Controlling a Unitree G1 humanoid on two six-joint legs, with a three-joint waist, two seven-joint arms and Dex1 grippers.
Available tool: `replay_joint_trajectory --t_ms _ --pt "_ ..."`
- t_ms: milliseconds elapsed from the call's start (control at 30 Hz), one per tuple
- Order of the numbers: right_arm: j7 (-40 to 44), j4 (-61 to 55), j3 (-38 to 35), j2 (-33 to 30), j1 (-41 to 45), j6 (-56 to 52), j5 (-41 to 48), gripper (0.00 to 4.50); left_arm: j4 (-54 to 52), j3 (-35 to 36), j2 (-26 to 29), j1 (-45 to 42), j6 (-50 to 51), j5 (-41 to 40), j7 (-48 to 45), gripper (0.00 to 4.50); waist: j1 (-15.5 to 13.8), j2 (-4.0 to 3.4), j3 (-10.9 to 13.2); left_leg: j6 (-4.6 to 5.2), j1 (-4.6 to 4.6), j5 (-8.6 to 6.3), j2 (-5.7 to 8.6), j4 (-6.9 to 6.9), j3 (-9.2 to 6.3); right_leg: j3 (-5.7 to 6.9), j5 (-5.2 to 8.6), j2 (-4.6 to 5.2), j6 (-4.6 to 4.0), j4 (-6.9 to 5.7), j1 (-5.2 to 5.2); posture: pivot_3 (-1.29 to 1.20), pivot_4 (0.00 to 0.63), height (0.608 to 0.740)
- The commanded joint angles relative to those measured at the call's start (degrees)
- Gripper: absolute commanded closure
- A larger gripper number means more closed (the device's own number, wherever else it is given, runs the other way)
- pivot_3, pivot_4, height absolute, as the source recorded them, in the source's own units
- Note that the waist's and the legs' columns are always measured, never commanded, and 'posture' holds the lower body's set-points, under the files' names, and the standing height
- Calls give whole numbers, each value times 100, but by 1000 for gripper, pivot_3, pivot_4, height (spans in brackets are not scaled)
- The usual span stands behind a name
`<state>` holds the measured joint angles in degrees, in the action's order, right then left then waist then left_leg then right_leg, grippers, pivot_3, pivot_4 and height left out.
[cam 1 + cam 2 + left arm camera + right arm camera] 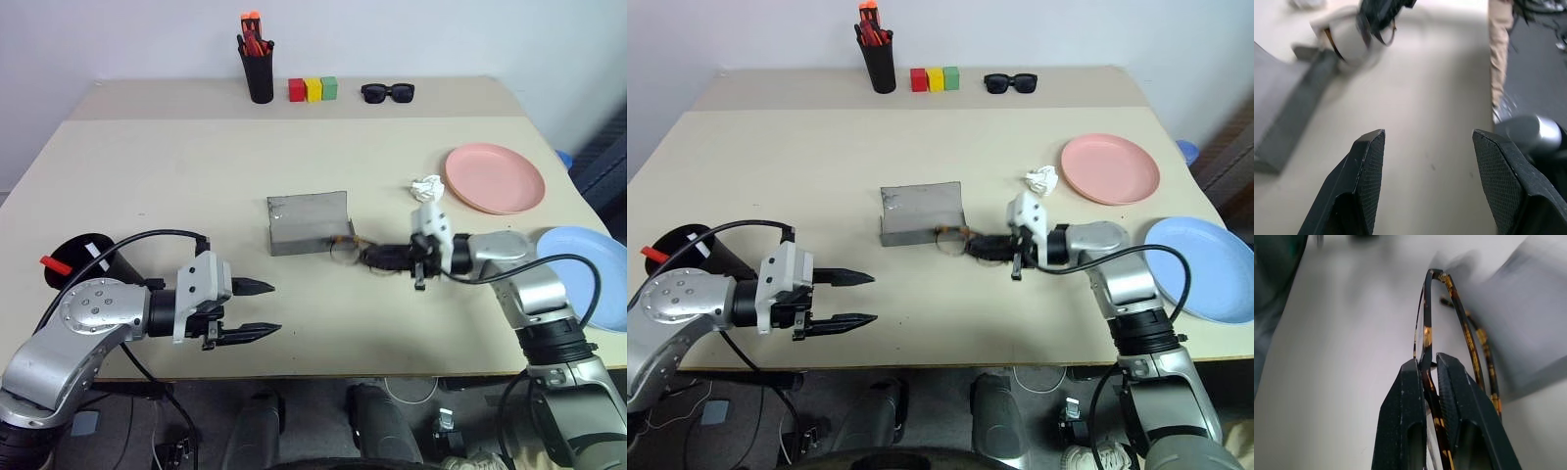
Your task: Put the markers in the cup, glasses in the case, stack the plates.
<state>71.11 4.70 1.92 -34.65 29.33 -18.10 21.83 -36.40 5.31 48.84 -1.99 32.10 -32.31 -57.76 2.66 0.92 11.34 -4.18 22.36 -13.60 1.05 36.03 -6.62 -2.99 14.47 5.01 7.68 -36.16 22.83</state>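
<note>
Step in hand: we read this as glasses into the case; the plates are unstacked, and markers appear to stand in the cup already.
Right claw (377, 258): pressed together on the glasses (345, 248), pinching the frame, as the right wrist view shows.
Glasses: held at the claw tip, just off the near right corner of the case (309, 222); whether a lens rests on the surface (196, 186) we cannot tell.
Key relation: from the right claw the case lies at about 10 o'clock, very near. Its long axis runs 9 to 3 across the surface, lid standing open at the far side.
Glasses axis: roughly in line with the claw, so close to the case's length; we judge little turning is needed.
Nearer arm: the right one, already holding the thing.
Left claw (250, 308): spread and empty, at 7 o'clock from the case, apart from it.
Cup (83, 257): at 9 o'clock, beside the left arm.
Plates: pink plate (495, 177) at 2 o'clock, blue plate (593, 274) at 3 o'clock, apart.
</note>
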Motion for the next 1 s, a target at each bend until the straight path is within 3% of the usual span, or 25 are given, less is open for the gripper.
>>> replay_joint_trajectory --t_ms 33,433,733,867,1000 --pt "-137 210 -161 194 466 366 65 4486 -250 38 -91 8 61 -122 253 1605 -1 -1 1 0 0 0 0 0 0 0 0 0 0 0 1 0 150 740" --pt "-476 3128 311 1698 1984 2907 -913 4486 -504 -11 -226 -72 261 -192 841 1605 21 -3 2 0 2 0 1 -6 0 0 -7 -1 11 0 5 0 150 740" --pt "-106 3989 421 2116 2208 3153 -1049 4486 -621 89 -220 41 345 -266 1152 1605 -6 -5 3 -1 3 0 1 -12 -1 0 -8 -2 11 -2 9 0 150 740" --pt "-48 4098 496 2098 2137 3123 -1184 2961 -619 68 -217 30 356 -286 1235 1605 2 -6 3 -1 3 0 1 -12 -1 0 -8 -2 10 -3 10 0 150 740" --pt "-203 3984 416 2030 1963 3202 -1232 951 -561 24 -226 -54 378 -282 1294 1605 2 -6 3 -1 3 0 1 -13 -1 0 -8 -2 11 -3 11 0 150 740"
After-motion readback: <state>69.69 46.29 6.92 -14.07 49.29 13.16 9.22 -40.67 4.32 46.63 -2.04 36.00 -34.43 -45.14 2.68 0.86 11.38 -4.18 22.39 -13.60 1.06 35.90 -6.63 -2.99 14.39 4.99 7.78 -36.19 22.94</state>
